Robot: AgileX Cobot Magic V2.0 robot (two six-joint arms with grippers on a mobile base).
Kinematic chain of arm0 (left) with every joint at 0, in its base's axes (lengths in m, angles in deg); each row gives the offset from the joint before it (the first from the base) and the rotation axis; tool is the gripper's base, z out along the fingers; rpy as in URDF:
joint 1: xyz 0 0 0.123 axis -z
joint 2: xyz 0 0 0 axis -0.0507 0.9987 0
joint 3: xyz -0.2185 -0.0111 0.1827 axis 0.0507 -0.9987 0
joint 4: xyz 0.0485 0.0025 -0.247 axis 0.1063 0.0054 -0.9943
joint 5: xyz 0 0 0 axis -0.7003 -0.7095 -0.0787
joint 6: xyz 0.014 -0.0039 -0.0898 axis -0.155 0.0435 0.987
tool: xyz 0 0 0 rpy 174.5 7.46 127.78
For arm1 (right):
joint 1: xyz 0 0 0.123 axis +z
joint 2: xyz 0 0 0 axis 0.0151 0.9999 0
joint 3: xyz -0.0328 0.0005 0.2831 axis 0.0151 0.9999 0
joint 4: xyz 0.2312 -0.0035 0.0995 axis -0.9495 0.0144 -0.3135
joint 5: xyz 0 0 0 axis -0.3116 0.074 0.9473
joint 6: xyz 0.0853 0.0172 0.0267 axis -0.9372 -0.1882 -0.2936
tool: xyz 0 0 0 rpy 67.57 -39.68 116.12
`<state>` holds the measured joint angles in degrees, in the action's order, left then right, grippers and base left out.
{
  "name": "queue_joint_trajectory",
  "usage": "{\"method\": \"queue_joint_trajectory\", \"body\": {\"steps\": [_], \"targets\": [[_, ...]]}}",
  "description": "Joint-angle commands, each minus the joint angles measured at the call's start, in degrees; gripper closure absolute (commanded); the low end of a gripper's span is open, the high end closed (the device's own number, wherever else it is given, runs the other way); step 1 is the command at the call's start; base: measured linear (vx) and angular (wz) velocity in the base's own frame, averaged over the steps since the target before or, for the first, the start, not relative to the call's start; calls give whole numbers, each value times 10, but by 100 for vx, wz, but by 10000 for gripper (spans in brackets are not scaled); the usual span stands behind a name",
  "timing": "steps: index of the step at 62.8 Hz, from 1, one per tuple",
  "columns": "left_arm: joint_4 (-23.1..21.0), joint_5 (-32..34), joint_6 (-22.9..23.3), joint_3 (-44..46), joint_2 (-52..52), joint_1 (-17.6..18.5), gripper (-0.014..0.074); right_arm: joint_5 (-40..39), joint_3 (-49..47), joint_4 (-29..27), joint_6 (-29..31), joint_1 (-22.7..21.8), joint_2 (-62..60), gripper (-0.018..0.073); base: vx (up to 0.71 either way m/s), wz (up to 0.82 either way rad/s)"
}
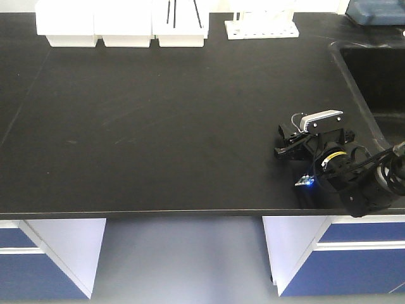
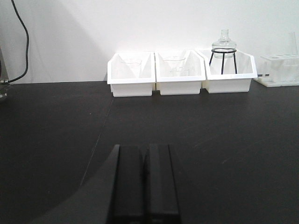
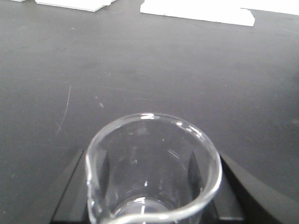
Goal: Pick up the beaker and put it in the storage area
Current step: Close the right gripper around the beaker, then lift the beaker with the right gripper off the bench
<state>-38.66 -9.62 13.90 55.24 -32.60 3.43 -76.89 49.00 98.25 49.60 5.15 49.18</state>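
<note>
The clear glass beaker (image 3: 149, 182) with its pour spout fills the lower part of the right wrist view, upright between the two black fingers (image 3: 70, 186). My right gripper (image 3: 152, 154) is shut on it. In the front view the right gripper (image 1: 285, 144) is low over the black counter (image 1: 158, 126) near its front right, left of the sink; the beaker is too faint to make out there. My left gripper (image 2: 145, 154) is shut and empty, its fingers pressed together over the black counter. The storage area with a wall outlet is out of view.
Three white bins (image 1: 123, 25) line the counter's back edge; the right one holds a glass flask on a black tripod (image 2: 223, 51). A white test-tube rack (image 1: 261, 25) stands beside them. A sink (image 1: 380, 76) is sunk in at the right. The counter's front edge (image 1: 158, 212) is close.
</note>
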Motion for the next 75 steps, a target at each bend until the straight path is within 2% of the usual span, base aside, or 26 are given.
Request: {"method": "queue_joint_trajectory", "body": {"steps": [1,9,13,21,41,58,68,75], "targets": [[-1,45,6,12,-8,0,603,-79,-5,4,4,1,-26,465,0,0],[-1,45,6,12,-8,0,603,-101,-5,28,4,1,-26,571,0,0],[-1,45,6,12,-8,0,603,-114,-5,45,0,1,-28,571,0,0],[-1,45,6,12,-8,0,603,-82,-5,46,-29,1,-49,568,0,0],[-1,45,6,12,-8,0,603,87,-5,44,-47,1,-186,568,0,0],[-1,45,6,12,-8,0,603,129,-5,44,-99,1,-273,568,0,0],[-1,45,6,12,-8,0,603,240,-5,44,-101,1,-343,568,0,0],[-1,45,6,12,-8,0,603,286,-5,50,-104,1,-386,566,0,0]]}}
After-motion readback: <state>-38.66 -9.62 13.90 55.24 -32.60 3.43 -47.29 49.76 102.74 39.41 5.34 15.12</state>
